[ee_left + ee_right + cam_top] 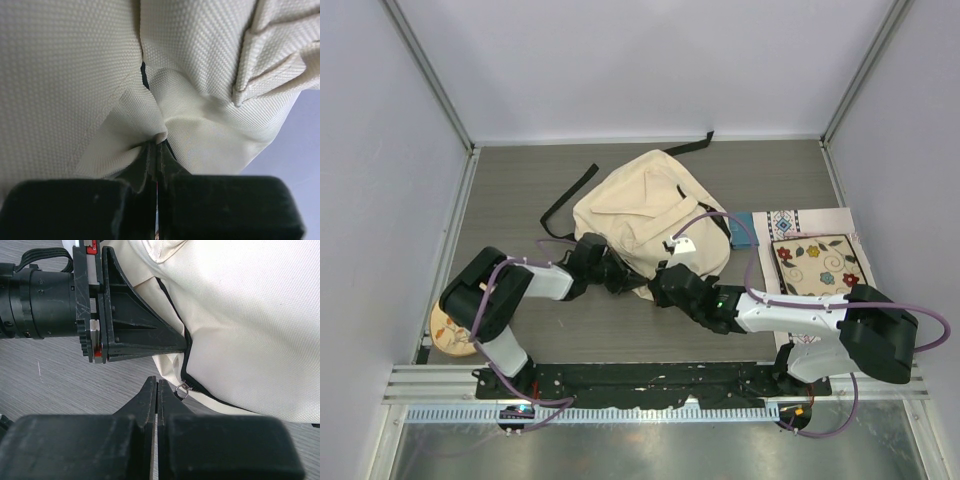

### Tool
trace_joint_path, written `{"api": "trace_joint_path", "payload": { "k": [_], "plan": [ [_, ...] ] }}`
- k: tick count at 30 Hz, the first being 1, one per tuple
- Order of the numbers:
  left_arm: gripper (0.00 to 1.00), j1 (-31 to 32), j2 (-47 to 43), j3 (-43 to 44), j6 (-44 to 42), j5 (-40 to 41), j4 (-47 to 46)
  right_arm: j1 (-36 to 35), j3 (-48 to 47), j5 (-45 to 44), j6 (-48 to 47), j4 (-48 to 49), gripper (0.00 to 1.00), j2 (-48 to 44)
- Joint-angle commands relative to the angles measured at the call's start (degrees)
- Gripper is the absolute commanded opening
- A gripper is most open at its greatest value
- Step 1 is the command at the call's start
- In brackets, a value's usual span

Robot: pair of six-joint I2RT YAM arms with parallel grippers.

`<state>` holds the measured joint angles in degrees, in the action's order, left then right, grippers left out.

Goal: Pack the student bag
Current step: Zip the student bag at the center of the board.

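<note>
The student bag (645, 210), cream fabric with black straps, lies in the middle of the table. My left gripper (159, 142) is shut on a fold of the bag's cloth (150, 115) beside the dark zipper line. In the right wrist view, the left gripper (186, 345) pinches the bag's near edge at the zipper. My right gripper (156, 382) is shut just beside it, over the table. A small metal zipper ring (183, 389) hangs right beside its right finger, and the ring's black pull tab is held between the jaws. In the top view, both grippers meet at the bag's near edge (642, 280).
A blue flat item (744, 230) and a floral patterned cloth or book (815, 262) lie right of the bag. A round wooden object (448, 335) sits at the near left corner. Black straps (565, 200) trail left and behind the bag. Walls enclose three sides.
</note>
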<state>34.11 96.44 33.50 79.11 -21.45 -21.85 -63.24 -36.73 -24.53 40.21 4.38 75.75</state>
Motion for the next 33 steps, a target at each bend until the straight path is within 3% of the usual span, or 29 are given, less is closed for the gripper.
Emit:
{"api": "trace_joint_path", "payload": {
  "k": [1, 5, 14, 31, 33],
  "plan": [
    [0.0, 0.26, -2.48, -0.8, -1.24, 3.96, -1.62, -1.53, -1.06, -0.07, 1.1, 3.71, 0.01, -1.65],
    [0.0, -0.36, -6.52, -1.15, -2.29, 6.5, 1.35, -1.53, 0.6, -3.93, 3.29, -0.16, 0.01, -2.97],
    [0.0, -8.44, -18.12, -2.03, -8.44, 6.95, 12.33, 0.31, 7.19, -10.44, 7.34, -5.51, 0.01, -12.19],
    [0.0, -24.18, -35.44, -5.11, -18.37, 2.91, 27.91, 10.86, 9.22, -6.24, 2.78, -7.28, 0.01, -18.53],
    [0.21, -24.09, -34.84, -3.62, -18.12, 0.11, 27.56, 10.86, 9.05, -4.83, 2.16, -6.67, 0.01, -18.35]
  ]
}}
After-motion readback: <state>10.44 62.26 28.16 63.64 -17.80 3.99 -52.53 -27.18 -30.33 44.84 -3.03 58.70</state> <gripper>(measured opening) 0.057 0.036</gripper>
